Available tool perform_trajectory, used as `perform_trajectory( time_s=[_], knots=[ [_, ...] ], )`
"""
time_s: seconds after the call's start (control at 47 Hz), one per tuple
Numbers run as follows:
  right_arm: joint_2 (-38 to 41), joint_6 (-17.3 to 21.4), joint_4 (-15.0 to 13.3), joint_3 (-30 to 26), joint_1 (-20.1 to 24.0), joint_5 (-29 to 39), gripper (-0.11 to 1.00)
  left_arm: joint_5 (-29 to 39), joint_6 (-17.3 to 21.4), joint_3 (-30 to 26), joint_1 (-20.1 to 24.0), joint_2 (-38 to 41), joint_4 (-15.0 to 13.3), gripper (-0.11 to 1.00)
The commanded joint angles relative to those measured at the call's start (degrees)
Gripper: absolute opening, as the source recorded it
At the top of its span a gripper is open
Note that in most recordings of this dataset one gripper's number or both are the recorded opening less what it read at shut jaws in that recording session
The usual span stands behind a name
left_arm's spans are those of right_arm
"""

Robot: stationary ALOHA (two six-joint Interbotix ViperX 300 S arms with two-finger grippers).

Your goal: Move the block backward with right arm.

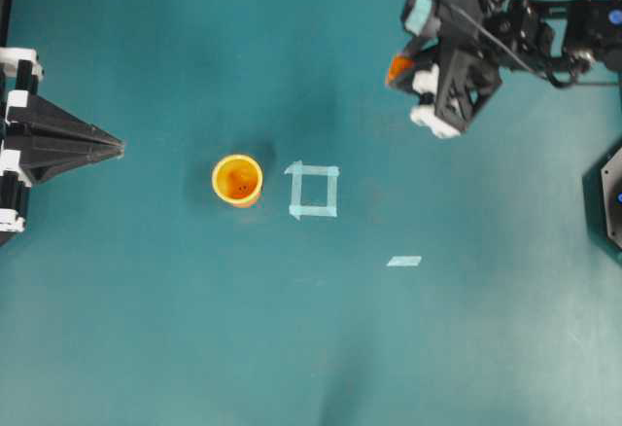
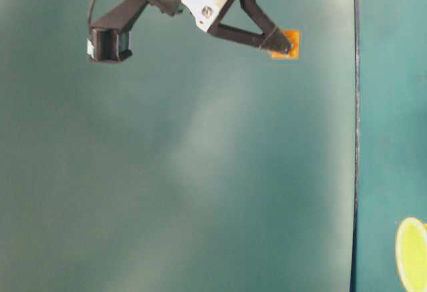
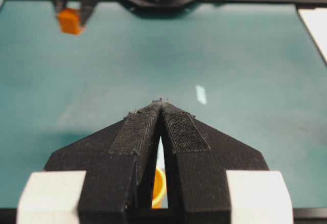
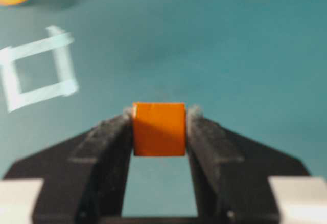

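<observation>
Fingers of our right gripper are clamped on the block, carried off the mat at the far right, well behind the tape square; we reckon only setting down remains, left gripper pinched shut, idle

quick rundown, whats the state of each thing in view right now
block: clamped between the right gripper's fingers, off the table
right gripper: shut on the block
left gripper: shut, holding nothing
cup: upright, beside the tape square, untouched
tape square: flat on the table, nothing inside it
tape strip: flat on the table, alone
</observation>
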Motion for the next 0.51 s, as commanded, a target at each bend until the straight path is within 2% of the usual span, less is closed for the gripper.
perform_trajectory(
  time_s=[0.0, 0.489],
  knots=[
    [0.62, 0.00, 0.09, -3.08, -2.37, 1.23, 0.40, -0.26, -0.18, -1.76, 0.00, 0.18, 0.09, 0.00],
    [6.77, 0.00, 0.09, -12.04, -13.54, 3.96, 0.40, -0.26, -0.18, -1.76, 0.00, 0.18, 0.09, 0.00]
  ],
)
